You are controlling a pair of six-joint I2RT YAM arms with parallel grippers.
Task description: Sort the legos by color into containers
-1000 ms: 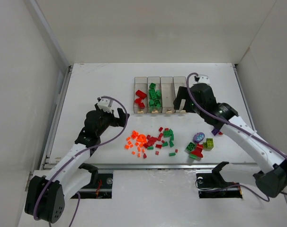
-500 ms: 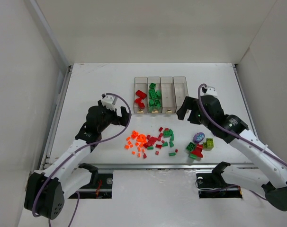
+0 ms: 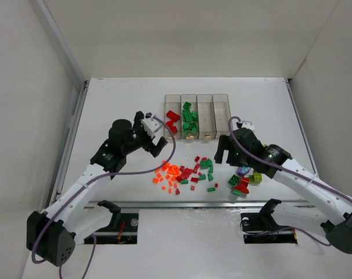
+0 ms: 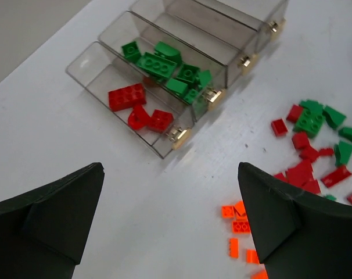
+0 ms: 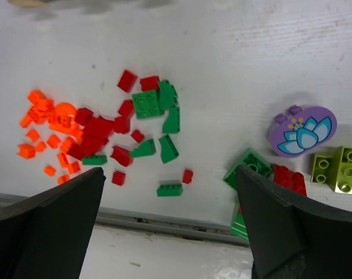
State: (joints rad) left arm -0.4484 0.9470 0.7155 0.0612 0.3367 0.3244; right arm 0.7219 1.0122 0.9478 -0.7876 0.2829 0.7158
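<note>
Four clear containers (image 3: pixel 197 116) stand joined in a row at the back middle. The leftmost (image 4: pixel 135 107) holds red legos, the second (image 4: pixel 164 67) holds green ones, and the other two look empty. Loose legos lie in front: an orange cluster (image 3: pixel 167 174), mixed red and green bits (image 3: pixel 198 167), and bigger green, red, lime (image 3: pixel 256 176) and purple (image 3: pixel 243 169) pieces at the right. My left gripper (image 3: pixel 154 142) is open and empty above the table between the bins and the orange bits (image 4: pixel 240 224). My right gripper (image 3: pixel 224 154) is open and empty above the red and green bits (image 5: pixel 147 125).
A metal rail (image 3: pixel 182 203) runs along the table's near edge, just in front of the legos. White walls stand on the left, the right and at the back. The purple oval piece (image 5: pixel 301 131) and lime brick (image 5: pixel 338 171) lie right of my right gripper.
My left gripper has swung right, toward the bins and the orange bits. My right gripper has moved from the rightmost bin's end toward me and now hangs over the loose legos.
</note>
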